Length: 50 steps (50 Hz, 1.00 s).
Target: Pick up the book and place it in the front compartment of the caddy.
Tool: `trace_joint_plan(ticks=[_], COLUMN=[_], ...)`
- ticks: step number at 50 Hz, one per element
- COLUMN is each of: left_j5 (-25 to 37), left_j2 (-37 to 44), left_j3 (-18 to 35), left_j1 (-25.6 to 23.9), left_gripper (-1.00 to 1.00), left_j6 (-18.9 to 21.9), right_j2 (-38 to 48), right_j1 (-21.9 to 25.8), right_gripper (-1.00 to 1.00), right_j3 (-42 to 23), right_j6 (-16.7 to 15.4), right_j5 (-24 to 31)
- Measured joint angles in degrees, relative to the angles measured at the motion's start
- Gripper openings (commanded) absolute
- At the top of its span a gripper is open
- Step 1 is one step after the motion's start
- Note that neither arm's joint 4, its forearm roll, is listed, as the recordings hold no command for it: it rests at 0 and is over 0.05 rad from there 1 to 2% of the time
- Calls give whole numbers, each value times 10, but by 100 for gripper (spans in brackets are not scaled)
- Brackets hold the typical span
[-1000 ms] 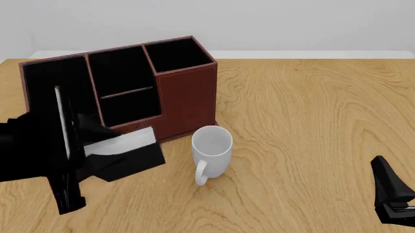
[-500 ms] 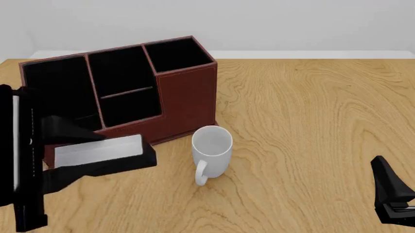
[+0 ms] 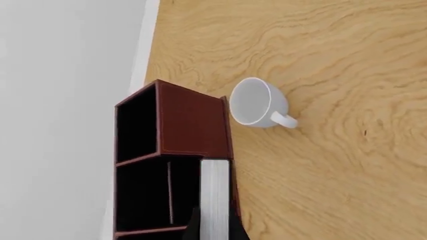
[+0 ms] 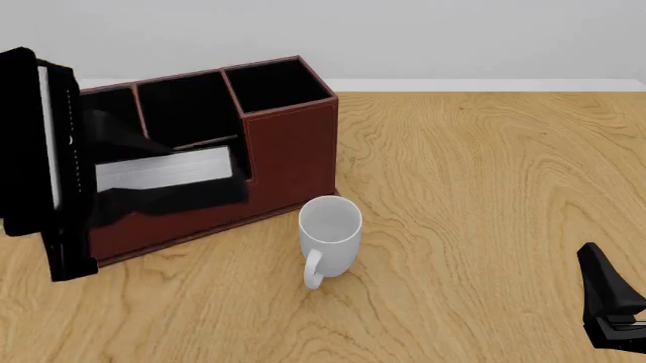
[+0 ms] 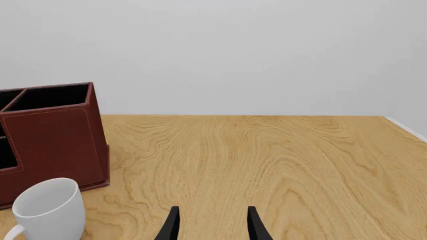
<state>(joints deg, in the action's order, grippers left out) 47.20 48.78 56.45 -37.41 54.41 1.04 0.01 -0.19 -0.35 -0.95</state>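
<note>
My left gripper (image 4: 131, 174) is shut on the book (image 4: 192, 168), a thin black book with its white page edges facing up, held lengthwise in the air. In the left wrist view the book (image 3: 215, 197) lines up along the front wall of the red-brown caddy (image 3: 193, 125), beside its divided middle section. The caddy (image 4: 293, 144) stands at the table's back left, with its taller square end on the right. My right gripper (image 5: 212, 227) is open and holds nothing. It sits low at the front right (image 4: 606, 302), far from the caddy.
A white mug (image 4: 330, 234) stands upright just in front of the caddy's taller end, handle toward me, and shows in both wrist views (image 3: 257, 102) (image 5: 47, 210). A pale wall runs behind the wooden table (image 4: 485, 189).
My left arm has lifted the book from low near the table's front and carried it up and back against the caddy's front. The right arm and mug have not moved.
</note>
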Motion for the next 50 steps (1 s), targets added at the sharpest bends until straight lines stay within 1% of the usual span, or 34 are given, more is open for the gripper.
trace_joint_plan(ticks=[25,39,50], left_j5=[-34,-49,-63], left_j2=[63,93,112], left_j3=[47,68,74], left_j1=[54,83,107], left_gripper=[-100,-100,-100], left_j6=[53,72,85], right_j2=[0,0,0], right_j1=[0,0,0], right_gripper=[100,100,100], right_j3=[0,0,0], right_j6=[0,0,0], right_j5=[0,0,0])
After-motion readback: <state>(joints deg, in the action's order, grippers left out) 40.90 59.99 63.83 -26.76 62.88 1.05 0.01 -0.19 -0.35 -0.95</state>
